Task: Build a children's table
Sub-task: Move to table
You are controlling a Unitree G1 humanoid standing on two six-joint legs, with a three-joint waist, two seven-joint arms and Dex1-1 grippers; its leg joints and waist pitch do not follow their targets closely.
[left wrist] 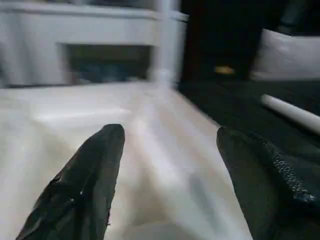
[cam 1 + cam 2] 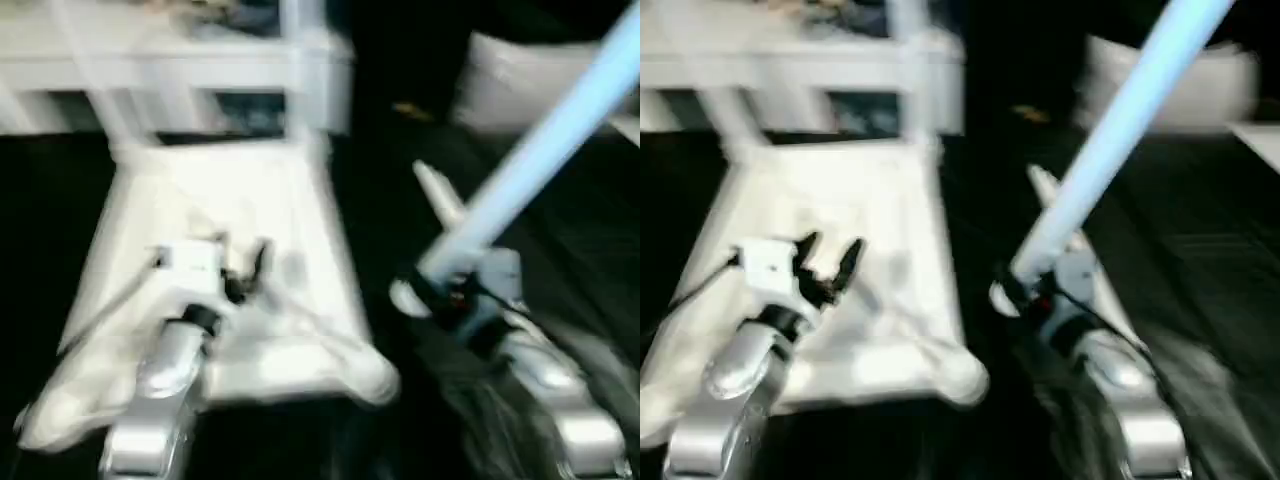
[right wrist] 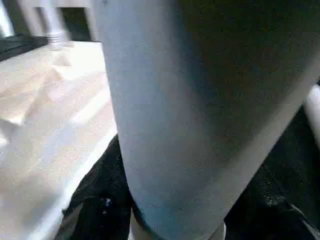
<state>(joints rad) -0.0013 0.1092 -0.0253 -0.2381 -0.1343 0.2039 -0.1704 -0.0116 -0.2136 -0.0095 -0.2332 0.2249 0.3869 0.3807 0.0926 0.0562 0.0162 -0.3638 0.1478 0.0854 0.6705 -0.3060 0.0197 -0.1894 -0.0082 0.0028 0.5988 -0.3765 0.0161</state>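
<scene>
Silver forearms frame your view from the head camera, and the right gripper (image 2: 1018, 285) is clamped on the lower end of a long white table leg (image 2: 1120, 125), which slants up and away toward the far right corner of the scene. Your left gripper (image 2: 828, 262) hovers above the white table top (image 2: 895, 215) with its two black fingers (image 1: 90, 175) spread apart and nothing between them. That square top lies upside down on a dark floor (image 2: 1200, 250), its underside facing up and a rounded corner socket (image 2: 370, 375) showing at the near right corner. At the far side of the top you can see two legs already standing upright, one at the far right corner (image 2: 908, 70) and one at the far left corner (image 2: 732, 120). Another loose leg (image 2: 440, 195) lies on the floor just to the right of the top, beside your right gripper. Behind the work stands a white cabinet (image 2: 150, 60), and a pale cushion-like shape (image 2: 520, 85) sits on the floor at the far right. From your right wrist, the held leg rises close in front of the camera, with the pale edge of the table top off to one side
</scene>
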